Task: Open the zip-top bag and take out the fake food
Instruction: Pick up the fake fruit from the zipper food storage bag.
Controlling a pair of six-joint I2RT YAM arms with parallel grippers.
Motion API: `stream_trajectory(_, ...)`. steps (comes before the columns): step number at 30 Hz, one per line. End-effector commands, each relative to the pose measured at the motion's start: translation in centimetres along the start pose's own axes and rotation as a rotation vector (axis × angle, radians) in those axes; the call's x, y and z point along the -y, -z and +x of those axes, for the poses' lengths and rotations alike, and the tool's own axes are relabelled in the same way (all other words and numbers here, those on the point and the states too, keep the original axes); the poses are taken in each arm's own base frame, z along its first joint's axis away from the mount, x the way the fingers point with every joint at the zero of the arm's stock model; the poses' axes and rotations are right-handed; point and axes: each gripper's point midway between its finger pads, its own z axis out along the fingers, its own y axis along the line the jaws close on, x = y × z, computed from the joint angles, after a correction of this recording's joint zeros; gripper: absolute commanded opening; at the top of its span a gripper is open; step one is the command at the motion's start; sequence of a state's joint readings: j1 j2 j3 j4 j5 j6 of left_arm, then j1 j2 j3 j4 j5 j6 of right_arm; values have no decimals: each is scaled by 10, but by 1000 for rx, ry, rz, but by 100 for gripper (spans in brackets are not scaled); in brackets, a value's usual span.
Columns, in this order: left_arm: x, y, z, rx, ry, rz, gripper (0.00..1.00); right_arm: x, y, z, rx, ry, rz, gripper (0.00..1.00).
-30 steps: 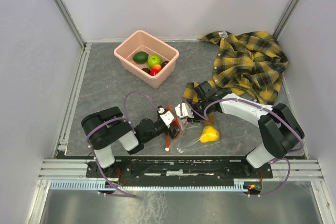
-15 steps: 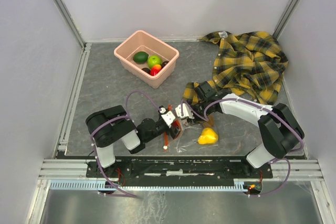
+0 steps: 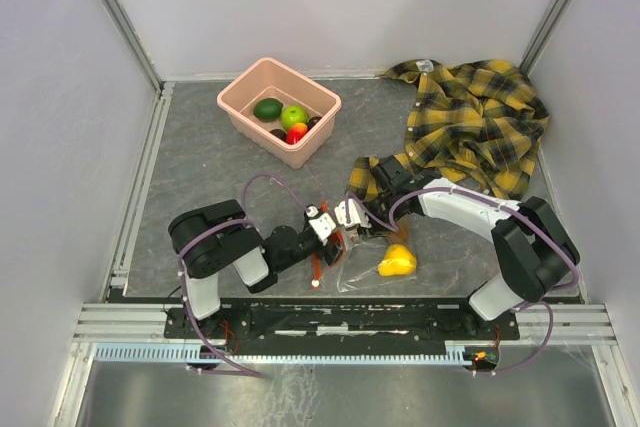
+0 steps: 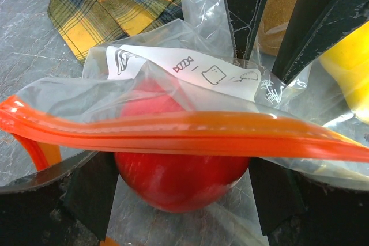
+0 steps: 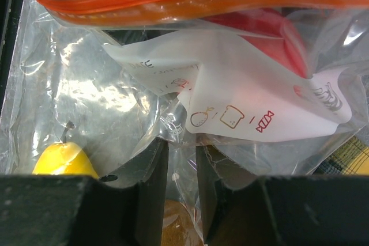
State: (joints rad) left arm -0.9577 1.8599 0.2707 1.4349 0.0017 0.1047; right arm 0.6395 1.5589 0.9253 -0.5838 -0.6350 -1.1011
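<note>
From overhead I see the clear, crinkly zip-top bag [image 3: 358, 269] lying on the grey surface [image 3: 200, 172] near the front edge, between my two arms. My left claw [image 4: 181, 171] has its jaws wide apart on either side of a glossy red plastic fruit [image 4: 173, 180] inside the bag, with the orange-red zip strip [image 4: 173, 133] stretched across in front. Whether the jaws press on the fruit I cannot tell. My right claw [image 5: 180, 148] is clamped almost together on a fold of the bag's film. A yellow plastic fruit [image 3: 397, 261] sits in the bag too, just beside that claw. At the back, the pink plastic tub [image 3: 250, 127] holds a dark green fruit [image 3: 267, 108] and a light green fruit [image 3: 293, 115]. The yellow-and-black plaid shirt [image 3: 480, 127] lies back right.
</note>
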Motion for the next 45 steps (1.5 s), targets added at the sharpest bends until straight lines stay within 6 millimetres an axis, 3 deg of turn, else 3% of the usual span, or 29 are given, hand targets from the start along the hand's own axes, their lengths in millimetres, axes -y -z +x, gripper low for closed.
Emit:
stream_trajectory(1, 0, -4, -24, 72, 2, 1, 78, 8, 1, -7, 1, 33, 9, 33)
stream_trajectory(11, 5, 16, -37, 75, 28, 32, 62, 21, 18, 4, -25, 9, 64, 33)
stream_trajectory(21, 13, 33, -31, -9, 63, 74, 47, 31, 35, 20, -46, -37, 111, 16)
stream_trajectory(28, 7, 41, -37, -12, 65, 44, 46, 31, 40, 23, -39, -38, 117, 12)
stream_trajectory(45, -18, 56, -45, -121, 113, -97, 43, 31, 43, 24, -31, -44, 116, 12)
